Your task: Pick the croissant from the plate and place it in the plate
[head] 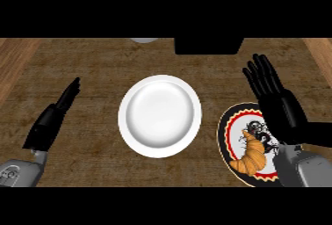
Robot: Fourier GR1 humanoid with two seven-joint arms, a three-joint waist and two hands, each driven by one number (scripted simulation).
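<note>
Croissant [251, 154]: golden-brown, curved, ridged, in one piece. It lies flat on the lower half of the patterned plate [225, 125], narrow tip towards the plate's middle, broad end near the lower rim. Patterned plate: black rim, red ring, pale centre bearing a dark figure, at the right of the worktop [91, 66], right side hidden. White plate [159, 116]: plain, glossy, centre of worktop, just left of the patterned plate, a strip of worktop between them

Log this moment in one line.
croissant: on patterned plate | white plate: centre | left hand: open, left edge | right hand: open, over patterned plate
</note>
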